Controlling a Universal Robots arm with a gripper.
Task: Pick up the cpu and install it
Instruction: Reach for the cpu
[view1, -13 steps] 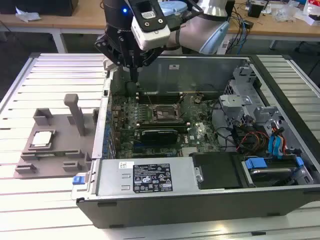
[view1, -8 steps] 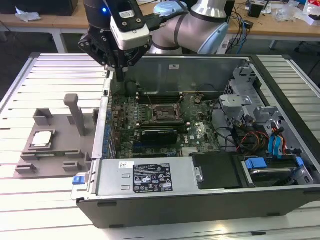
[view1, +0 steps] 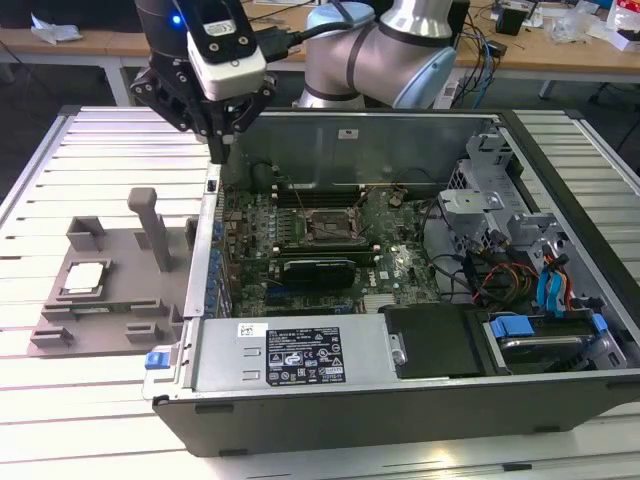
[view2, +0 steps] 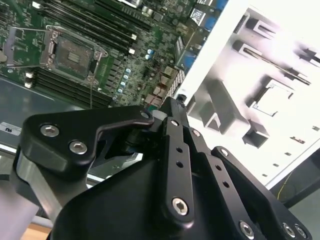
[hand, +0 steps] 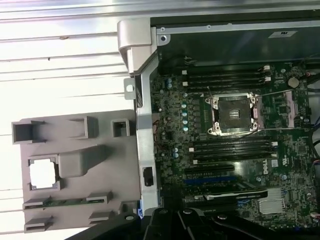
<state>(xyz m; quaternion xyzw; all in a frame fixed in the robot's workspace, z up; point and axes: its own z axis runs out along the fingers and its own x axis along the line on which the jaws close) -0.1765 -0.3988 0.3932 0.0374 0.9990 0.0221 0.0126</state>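
At the exterior view's left, the cpu (view1: 82, 278) lay flat in a recess of the grey tray (view1: 125, 285), its pale metal top facing up. It looked light, thin and stiff. The smooth lid would likely be slippery and the underside delicate, so opposite edges seemed the safest place to take hold, though the recess walls sat close around it. Further right, the gripper (view1: 222, 150) hung above the left wall of the open computer case (view1: 220, 360), well apart from the cpu. In the second wrist view its fingertips (view2: 172, 106) appeared pressed together with nothing between them. Inside the case, the socket (view1: 330, 228) sat open on the green motherboard (view1: 400, 270). Tray and case both rested on a pale slatted worktop (view1: 100, 160), and wooden desks (view1: 560, 55) strewn with cables stood behind
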